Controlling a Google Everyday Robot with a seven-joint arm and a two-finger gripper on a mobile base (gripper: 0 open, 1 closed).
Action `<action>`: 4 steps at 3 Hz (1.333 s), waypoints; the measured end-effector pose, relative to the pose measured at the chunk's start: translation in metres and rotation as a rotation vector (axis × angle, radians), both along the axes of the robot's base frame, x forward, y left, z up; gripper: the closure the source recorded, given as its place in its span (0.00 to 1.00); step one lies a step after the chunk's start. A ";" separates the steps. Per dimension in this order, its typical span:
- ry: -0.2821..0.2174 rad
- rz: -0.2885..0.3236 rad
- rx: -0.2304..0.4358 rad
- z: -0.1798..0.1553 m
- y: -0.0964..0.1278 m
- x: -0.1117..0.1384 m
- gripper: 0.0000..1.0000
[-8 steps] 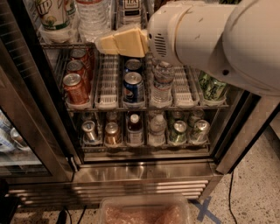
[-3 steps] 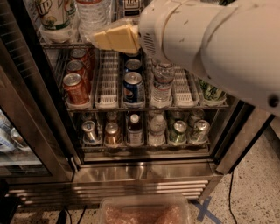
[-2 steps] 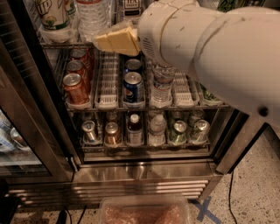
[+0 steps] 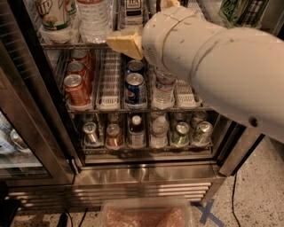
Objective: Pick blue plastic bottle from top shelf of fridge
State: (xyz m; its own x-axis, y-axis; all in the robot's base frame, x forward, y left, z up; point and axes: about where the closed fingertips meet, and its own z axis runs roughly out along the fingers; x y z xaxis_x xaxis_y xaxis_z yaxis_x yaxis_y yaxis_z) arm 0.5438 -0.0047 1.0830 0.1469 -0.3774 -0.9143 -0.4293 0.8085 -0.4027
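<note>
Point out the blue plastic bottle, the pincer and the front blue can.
blue plastic bottle [image 4: 132, 9]: camera view, its white label.
pincer [image 4: 123, 42]: camera view, its tan tip, by the top shelf [image 4: 66, 45] edge.
front blue can [image 4: 134, 90]: camera view, its side.

arm [image 4: 222, 66] is a fat off-white rounded shell with a matte plastic look, filling the frame from 3 o'clock up to 12 o'clock. thin dark scuff streaks and grey smudges mark its surface. one small dark round spot [image 4: 254, 120] sits low on the shell toward 4 o'clock. a curved seam line rings the narrower end cap near 12 o'clock. gripper [image 4: 125, 43] is at 11 o'clock off that cap, pale tan-yellow, a flat wedge shape with hard edges
</note>
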 end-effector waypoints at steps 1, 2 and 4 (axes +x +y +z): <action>0.000 -0.005 0.019 -0.005 0.000 0.008 0.15; -0.002 -0.003 0.048 -0.007 0.005 0.017 0.24; -0.036 -0.054 0.096 -0.008 0.009 0.031 0.28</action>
State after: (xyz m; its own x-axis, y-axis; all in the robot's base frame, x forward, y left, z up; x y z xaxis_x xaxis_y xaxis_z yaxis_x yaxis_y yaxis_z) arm 0.5751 0.0038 1.0749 0.1625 -0.2967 -0.9410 -0.3707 0.8655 -0.3369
